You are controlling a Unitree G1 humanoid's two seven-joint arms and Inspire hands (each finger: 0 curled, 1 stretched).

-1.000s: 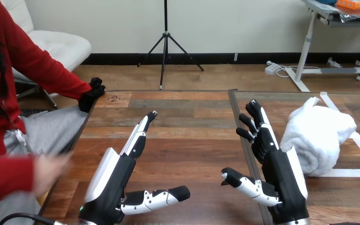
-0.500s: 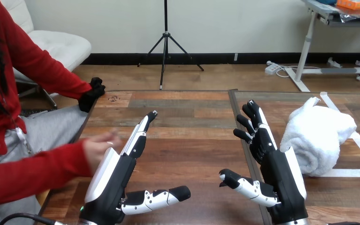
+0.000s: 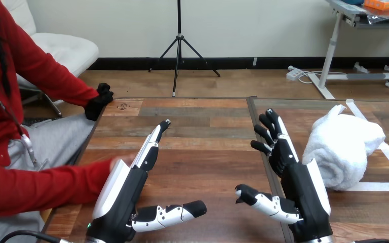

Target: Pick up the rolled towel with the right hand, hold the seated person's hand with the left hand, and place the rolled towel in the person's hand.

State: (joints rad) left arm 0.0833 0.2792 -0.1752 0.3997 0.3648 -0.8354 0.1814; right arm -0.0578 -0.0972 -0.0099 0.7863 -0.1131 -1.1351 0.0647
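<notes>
The person's hand (image 3: 117, 163) has been brought across the table's (image 3: 202, 126) left edge within the last second and is now seen just behind the left hand (image 3: 124, 190) (contact cannot be judged). That hand is held flat, fingers straight, nothing grasped. The right hand (image 3: 299, 182), spread and empty, has barely been shifted beside the rolled towel (image 3: 347, 144), left lying on the table at right. Pick-up and hold are judged still to be begun.

The rolled towel (image 3: 342, 147) is plain white, on a table (image 3: 202, 131) of brown and reddish wood-grain planks. White tape (image 3: 385, 186) lines run beside the towel. Left of the towel, the right hand (image 3: 296, 177) and left hand (image 3: 124, 190) are black with white shells (fingers banded black-and-white).
</notes>
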